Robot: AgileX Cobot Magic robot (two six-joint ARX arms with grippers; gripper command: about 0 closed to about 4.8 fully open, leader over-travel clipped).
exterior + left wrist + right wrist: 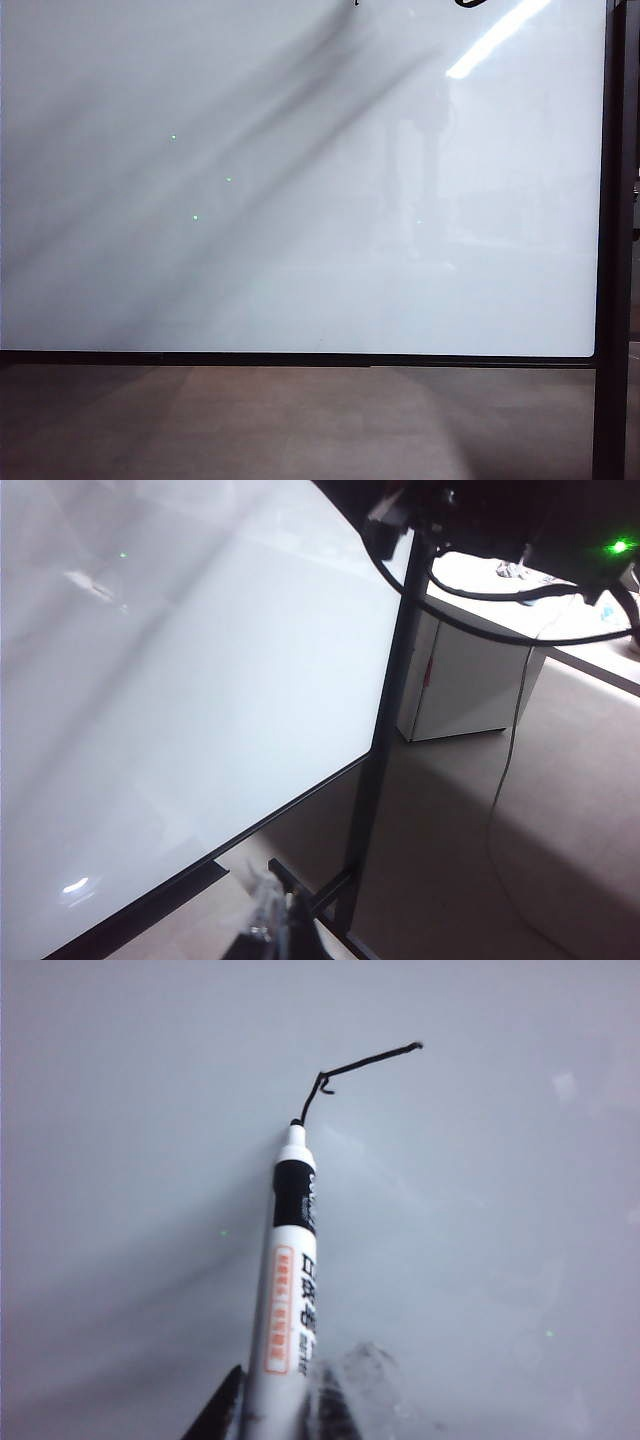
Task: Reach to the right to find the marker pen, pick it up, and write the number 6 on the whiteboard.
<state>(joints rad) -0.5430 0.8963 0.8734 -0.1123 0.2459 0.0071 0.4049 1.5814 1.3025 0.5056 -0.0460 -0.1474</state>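
Black ink already trails from the tip of the marker pen [290,1290], which the right gripper [275,1415] holds clamped between its fingers [222,1412], the barrel running out ahead of them with its tip touching the whiteboard [480,1260]. The stroke so far, the start of the number 6 [350,1070], is a short slanted line with a small hook, ending right at the tip; no closed loop shows yet. By that reading the pen is found and picked up, writing has begun, and most of the digit is left to draw.

From the exterior camera neither arm appears; only dark marks [470,3] cut by the picture's upper edge show, too cropped to tell what they are.

The left gripper [268,920] hangs away from the writing, its fingers pointed toward the board's lower frame and stand; whether they are parted or closed cannot be told.

Counted: one marker pen, one whiteboard, one continuous stroke near the tip, two grippers.
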